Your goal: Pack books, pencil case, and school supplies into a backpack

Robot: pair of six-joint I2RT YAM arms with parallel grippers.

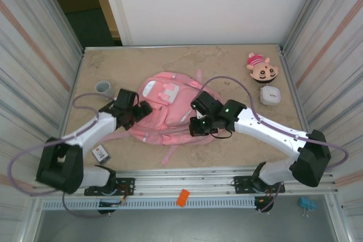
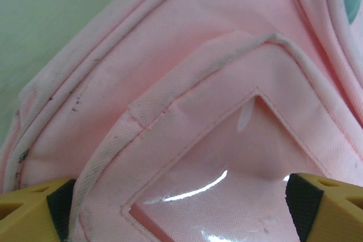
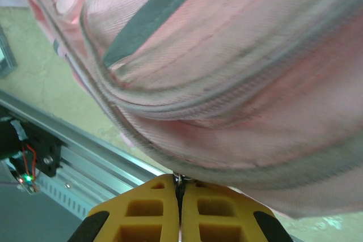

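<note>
Backpack (image 1: 164,92): soft, limp fabric, judged light; best held at its zip edge. Right claw (image 3: 179,188) pinched there; left claw (image 2: 181,211) wide above it.

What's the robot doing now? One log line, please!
left tool: open over backpack | right tool: shut at backpack's edge
</note>
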